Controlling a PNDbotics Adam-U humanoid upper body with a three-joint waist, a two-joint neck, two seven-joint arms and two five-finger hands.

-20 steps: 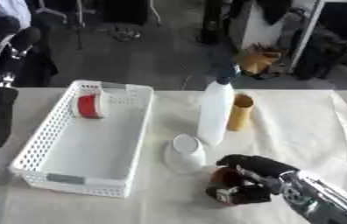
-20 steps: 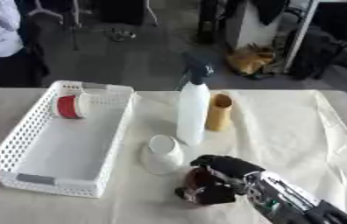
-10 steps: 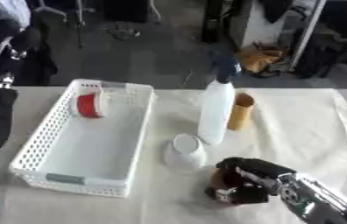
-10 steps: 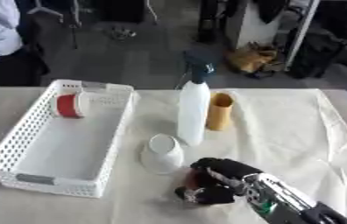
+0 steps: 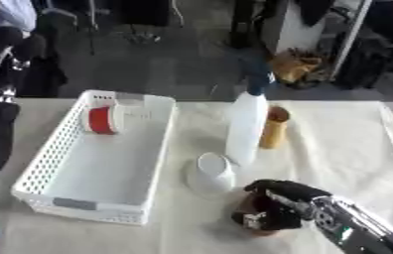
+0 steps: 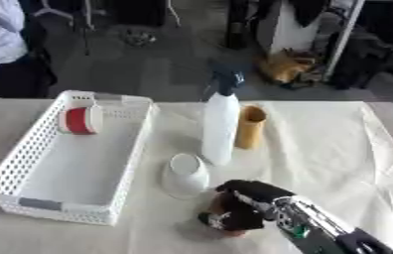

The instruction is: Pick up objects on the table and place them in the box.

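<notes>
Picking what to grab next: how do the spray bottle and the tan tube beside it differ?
The spray bottle is white with a dark blue trigger head; the tan tube is one colour with an open top. The spray bottle stands clearly taller than the tan tube. The spray bottle sits on the side nearer the white basket; the tan tube is to its right. Both stand upright on the table cloth, outside the basket.

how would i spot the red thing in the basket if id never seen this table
Find the white slatted basket on the left of the table. At its far end, near the left wall, lies a white cup with a red band, on its side. It is the only thing in the basket and the only red thing on the table.
</notes>
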